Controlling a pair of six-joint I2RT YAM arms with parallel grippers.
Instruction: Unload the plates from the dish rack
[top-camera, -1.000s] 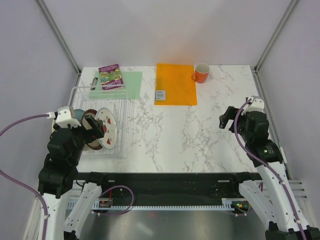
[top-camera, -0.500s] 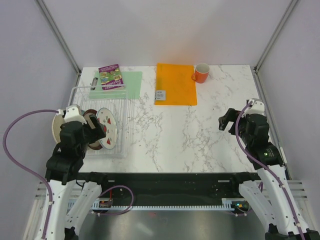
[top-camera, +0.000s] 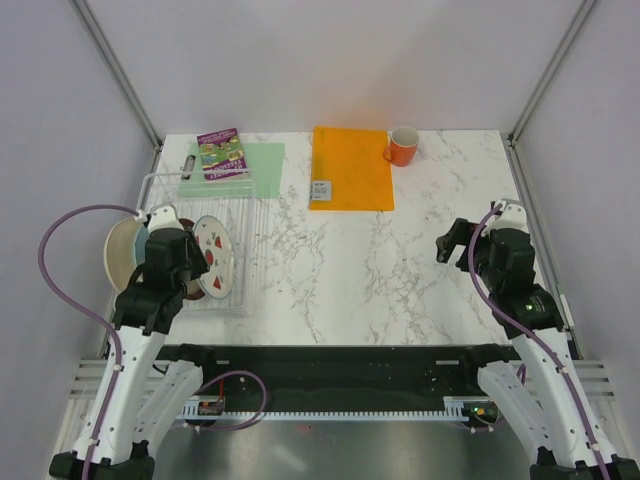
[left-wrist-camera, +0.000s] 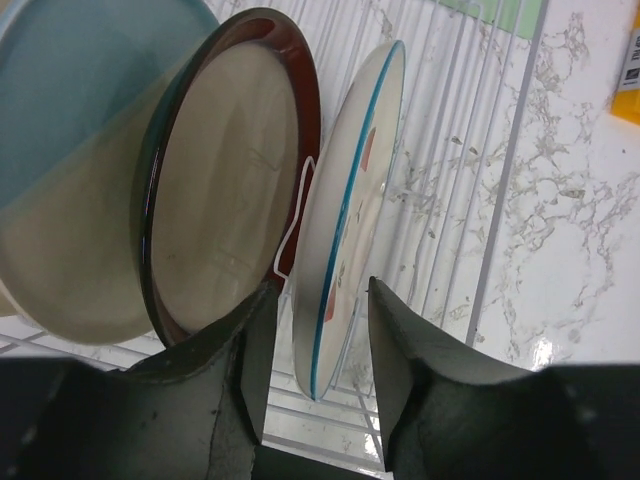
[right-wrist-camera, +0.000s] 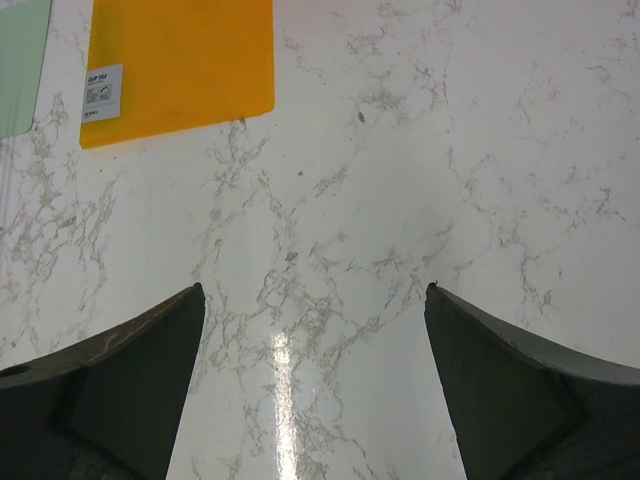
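The white wire dish rack (top-camera: 252, 214) stands at the table's left, with plates upright in it. The strawberry plate (top-camera: 216, 256) is the rightmost; its blue-edged rim (left-wrist-camera: 345, 200) runs down between the fingers of my left gripper (left-wrist-camera: 320, 285), with a thin gap on each side. My left gripper (top-camera: 196, 262) is narrowed but still open. Left of it stand the beige plate with a dark red-brown rim (left-wrist-camera: 235, 190) and the half blue, half beige plate (left-wrist-camera: 80, 130). My right gripper (top-camera: 446, 241) hangs open over bare marble (right-wrist-camera: 313, 288), far to the right.
An orange mat (top-camera: 350, 167) lies at the back centre with an orange mug (top-camera: 402, 146) beside it. A green mat (top-camera: 264, 172) with a book (top-camera: 222, 154) on it lies behind the rack. Rack wires (left-wrist-camera: 440, 130) run beside the strawberry plate.
My left arm has shifted back and down over the rack, and its jaws have narrowed from wide open to close around the strawberry plate's rim. The right arm has barely moved.
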